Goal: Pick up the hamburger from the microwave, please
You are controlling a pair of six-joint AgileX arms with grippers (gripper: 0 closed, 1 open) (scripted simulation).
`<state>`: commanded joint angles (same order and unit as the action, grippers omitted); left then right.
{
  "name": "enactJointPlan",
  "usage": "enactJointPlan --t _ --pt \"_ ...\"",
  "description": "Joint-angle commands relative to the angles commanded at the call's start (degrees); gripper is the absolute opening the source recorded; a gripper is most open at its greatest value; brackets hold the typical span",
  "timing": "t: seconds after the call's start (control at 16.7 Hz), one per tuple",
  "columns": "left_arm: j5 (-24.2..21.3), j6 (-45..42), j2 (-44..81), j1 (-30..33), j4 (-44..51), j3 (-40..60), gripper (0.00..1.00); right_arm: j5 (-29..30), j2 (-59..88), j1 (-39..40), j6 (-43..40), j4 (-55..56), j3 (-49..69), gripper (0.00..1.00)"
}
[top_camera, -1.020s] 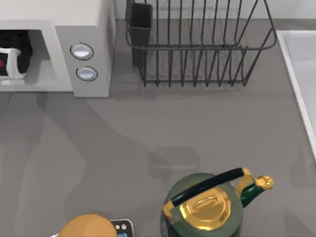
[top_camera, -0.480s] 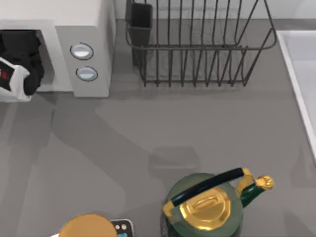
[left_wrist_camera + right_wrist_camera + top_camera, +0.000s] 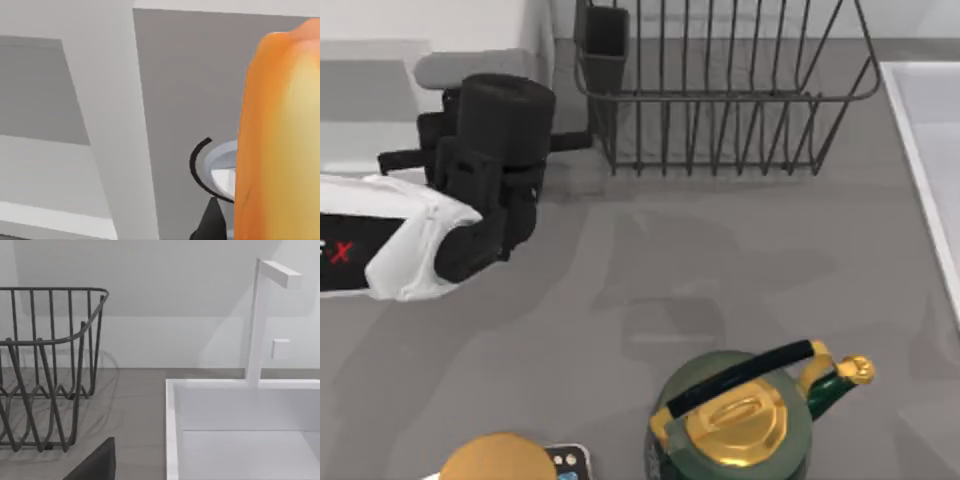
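Note:
The off-white microwave (image 3: 470, 30) stands at the table's back left. My left arm's black wrist (image 3: 495, 140) hangs high in front of it and covers its knob panel. In the left wrist view the glossy orange hamburger (image 3: 280, 135) sits very close to the camera, with my left gripper shut on it and one dark fingertip (image 3: 209, 227) beside it. Behind the hamburger are the microwave's front frame (image 3: 115, 125) and part of a round knob (image 3: 217, 165). A dark part of my right gripper (image 3: 97, 465) is parked by the sink.
A dark wire dish rack (image 3: 720, 100) stands at the back middle, next to the microwave. A green and gold kettle (image 3: 740, 415) and a tan disc with a small display (image 3: 500, 462) sit at the front. A white sink (image 3: 930, 130) with a faucet (image 3: 260, 315) lies at the right.
My left arm has drawn out of the microwave's cavity, risen toward the camera and shifted right, so it now covers the two knobs. Nothing else has moved.

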<state>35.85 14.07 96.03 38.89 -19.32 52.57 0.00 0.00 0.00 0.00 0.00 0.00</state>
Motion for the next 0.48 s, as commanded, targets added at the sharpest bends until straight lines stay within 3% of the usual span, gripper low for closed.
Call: enactJointPlan --t 0.3,0.48 --pt "0.54 0.77 -2.25 2.06 0.60 -2.22 0.00 0.00 0.00 0.00 0.00 0.00 0.00 1.00" --pt "1.53 0.75 -0.12 -0.56 -1.36 -3.36 0.00 0.00 0.00 0.00 0.00 0.00 0.00 1.00"
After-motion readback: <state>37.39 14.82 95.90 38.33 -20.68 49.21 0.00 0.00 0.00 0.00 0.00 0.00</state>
